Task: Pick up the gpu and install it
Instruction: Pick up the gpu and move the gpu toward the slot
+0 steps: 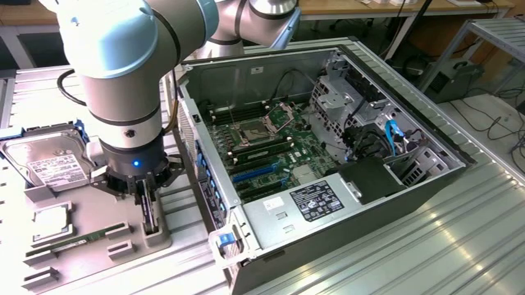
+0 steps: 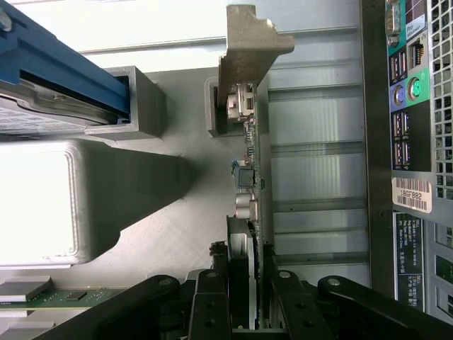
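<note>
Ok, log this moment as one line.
phase: grasp; jaws: shut on dark green circuit card with silvery bracket; card: on edge in grey tray slot; installed: no

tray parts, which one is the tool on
The gpu, standing on edge in its slot, gripped by the tool; the hard drive and memory stick sit apart.

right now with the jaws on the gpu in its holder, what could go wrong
The jaws hold the gpu near one end, so it may tilt on lifting. Its metal bracket sits against the grey holder post and could snag. The computer case stands close by, so a swing might clip it.
</note>
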`<state>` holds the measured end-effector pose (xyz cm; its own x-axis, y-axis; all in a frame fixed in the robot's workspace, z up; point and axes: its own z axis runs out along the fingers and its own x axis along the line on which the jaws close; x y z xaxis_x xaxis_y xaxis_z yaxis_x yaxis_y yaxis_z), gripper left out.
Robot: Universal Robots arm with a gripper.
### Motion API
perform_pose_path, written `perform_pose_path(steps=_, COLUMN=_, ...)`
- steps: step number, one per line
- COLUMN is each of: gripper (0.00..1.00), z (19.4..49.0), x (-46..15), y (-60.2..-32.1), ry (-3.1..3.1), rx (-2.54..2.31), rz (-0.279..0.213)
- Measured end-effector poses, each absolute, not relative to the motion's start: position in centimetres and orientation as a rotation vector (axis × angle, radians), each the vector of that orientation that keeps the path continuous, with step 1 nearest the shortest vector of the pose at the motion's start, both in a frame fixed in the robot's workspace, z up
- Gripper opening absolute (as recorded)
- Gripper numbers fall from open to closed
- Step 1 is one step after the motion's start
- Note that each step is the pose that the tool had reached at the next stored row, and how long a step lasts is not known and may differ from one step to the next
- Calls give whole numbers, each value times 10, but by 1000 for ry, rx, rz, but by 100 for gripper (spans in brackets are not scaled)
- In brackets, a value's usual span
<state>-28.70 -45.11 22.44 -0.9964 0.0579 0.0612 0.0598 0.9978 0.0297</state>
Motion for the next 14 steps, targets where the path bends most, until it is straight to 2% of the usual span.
perform_pose_path(steps=5, gripper=28, z=235, x=-287, y=-451, ry=-3080, rx=-91, rz=-49)
perform_pose_path(steps=14, gripper=28, z=274, x=-287, y=-451, ry=-3080, rx=-91, rz=-49)
